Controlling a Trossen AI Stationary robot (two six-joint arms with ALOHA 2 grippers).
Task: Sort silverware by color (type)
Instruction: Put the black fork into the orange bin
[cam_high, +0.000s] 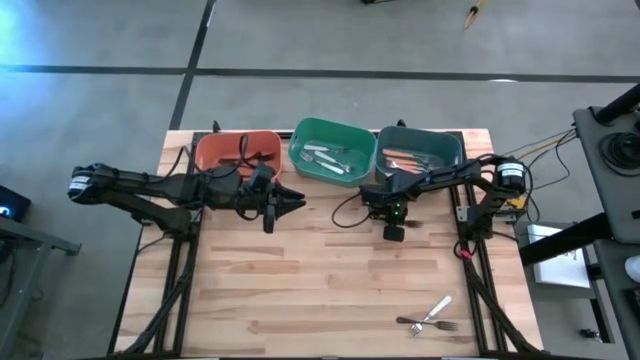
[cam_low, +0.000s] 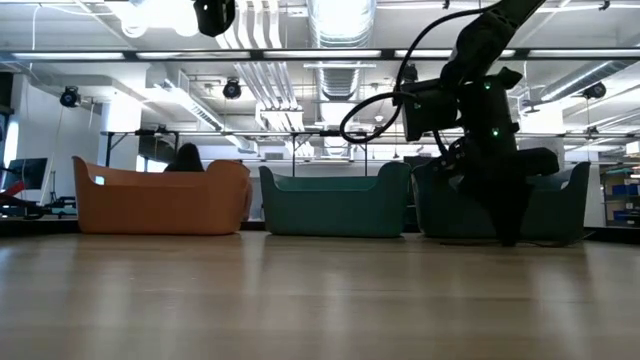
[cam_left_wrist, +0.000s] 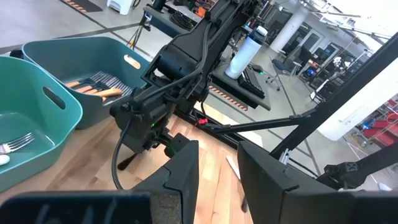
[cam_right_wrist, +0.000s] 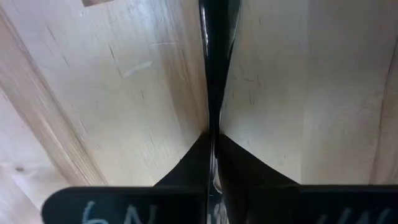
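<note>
Nearby, three bins (cam_high: 326, 150) behind arms; two forks (cam_high: 430, 318) apart.

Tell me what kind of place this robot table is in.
Probably an industrial lab or workshop: exposed ceiling ducts, other work tables behind, and a polished concrete floor around the wooden table.

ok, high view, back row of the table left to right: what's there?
red-orange bin → green bin → teal bin. Left gripper sits below the orange/green gap, right gripper below the teal bin.
</note>
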